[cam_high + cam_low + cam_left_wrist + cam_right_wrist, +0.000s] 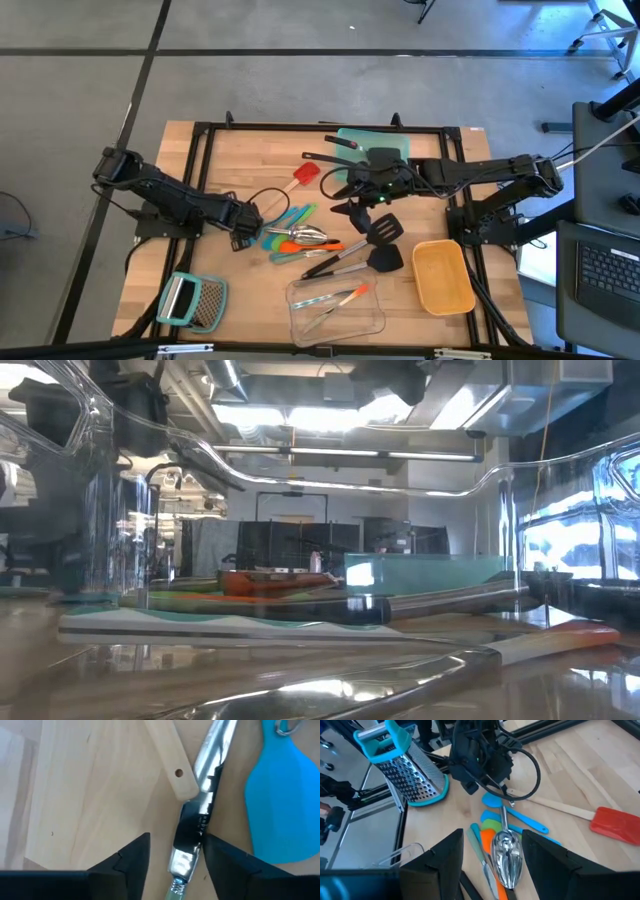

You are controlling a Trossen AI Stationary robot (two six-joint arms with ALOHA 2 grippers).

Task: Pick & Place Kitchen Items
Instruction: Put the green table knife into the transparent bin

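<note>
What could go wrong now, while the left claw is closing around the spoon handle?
The left claw straddles the spoon only at the handle's tip, so it could slip out or pivot. The wooden handle and blue spatula lie close alongside and may be dragged. The right claw hovers over the pile, risking a bump.

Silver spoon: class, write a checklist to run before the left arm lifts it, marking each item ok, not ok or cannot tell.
1. Silver spoon handle lies between left gripper fingers: ok.
2. Fingers closed firmly on handle: cannot tell.
3. Wooden-handled red spatula clear of the grip: cannot tell; its handle end lies right beside the spoon's.
4. Right gripper apart from left: ok.
5. Clear container has room: ok.
</note>
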